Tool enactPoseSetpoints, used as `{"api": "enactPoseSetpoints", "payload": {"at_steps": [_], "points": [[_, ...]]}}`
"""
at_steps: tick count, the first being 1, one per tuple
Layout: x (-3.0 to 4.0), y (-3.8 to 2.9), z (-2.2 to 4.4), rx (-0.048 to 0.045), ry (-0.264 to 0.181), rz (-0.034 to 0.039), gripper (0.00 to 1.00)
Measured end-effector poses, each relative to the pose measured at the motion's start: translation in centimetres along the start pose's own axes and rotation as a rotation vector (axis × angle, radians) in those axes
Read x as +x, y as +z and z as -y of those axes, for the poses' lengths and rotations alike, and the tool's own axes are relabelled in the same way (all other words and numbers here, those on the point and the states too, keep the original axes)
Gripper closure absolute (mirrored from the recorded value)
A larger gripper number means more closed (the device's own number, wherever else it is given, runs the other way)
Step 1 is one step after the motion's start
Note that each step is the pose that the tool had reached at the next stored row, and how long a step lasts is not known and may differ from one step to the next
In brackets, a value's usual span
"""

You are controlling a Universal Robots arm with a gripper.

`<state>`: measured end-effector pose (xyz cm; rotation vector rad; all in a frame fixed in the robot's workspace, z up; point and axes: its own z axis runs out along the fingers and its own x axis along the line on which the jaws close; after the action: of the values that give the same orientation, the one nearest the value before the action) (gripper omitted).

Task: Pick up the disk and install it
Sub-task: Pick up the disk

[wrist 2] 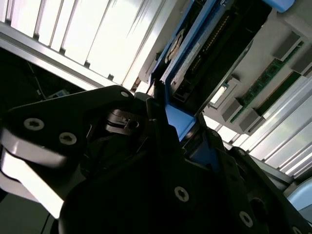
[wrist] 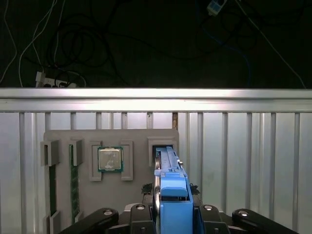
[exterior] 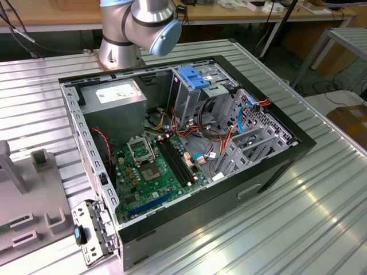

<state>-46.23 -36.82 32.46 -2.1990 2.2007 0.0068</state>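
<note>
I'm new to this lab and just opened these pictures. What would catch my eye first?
The open computer case in the middle of the exterior view, its green motherboard exposed. In the first wrist view, the disk in its bright blue carrier sits clamped in the gripper, with a grey tray holding a processor chip beyond it.

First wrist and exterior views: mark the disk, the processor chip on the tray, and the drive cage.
the disk (wrist: 174, 200), first wrist view, on its blue carrier tab.
the processor chip (wrist: 109, 159), first wrist view, middle of its metal lid.
the drive cage (exterior: 192, 76), exterior view, on its light-blue top.
</note>
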Motion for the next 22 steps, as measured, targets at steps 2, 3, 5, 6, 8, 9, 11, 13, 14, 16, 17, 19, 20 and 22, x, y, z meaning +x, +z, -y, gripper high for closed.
{"api": "enactPoseSetpoints", "payload": {"at_steps": [2, 3, 5, 6, 8, 9, 11, 13, 14, 16, 17, 19, 20, 22], "points": [[0.0, -0.01, 0.0, -0.0001, 0.0, -0.0001, 0.63], [0.0, -0.02, 0.0, -0.0003, 0.0, -0.0001, 0.63], [-0.01, -0.16, 0.01, -0.0006, 0.0, -0.0003, 0.63], [-0.01, -0.31, 0.01, -0.0002, 0.0, -0.0001, 0.63], [-0.01, -0.45, 0.01, -0.0002, 0.0, -0.0001, 0.63], [-0.02, -0.64, 0.05, -0.0004, 0.0, -0.0001, 0.63], [-0.02, -0.83, 0.06, -0.0004, 0.0, -0.0001, 0.63], [-0.02, -0.89, 0.06, -0.0005, 0.0, -0.0001, 0.63], [-0.02, -0.89, 0.06, -0.0004, 0.0, -0.0001, 0.63], [-0.02, -0.91, 0.06, -0.0005, 0.0, -0.0001, 0.63], [-0.02, -0.91, 0.06, -0.0006, 0.0, -0.0001, 0.63], [-0.02, -0.92, 0.06, -0.0005, 0.0, -0.0001, 0.63], [-0.02, -0.93, 0.07, -0.0005, 0.0, -0.0001, 0.63], [-0.02, -0.98, 0.07, -0.0005, 0.0, -0.0001, 0.63]]}}
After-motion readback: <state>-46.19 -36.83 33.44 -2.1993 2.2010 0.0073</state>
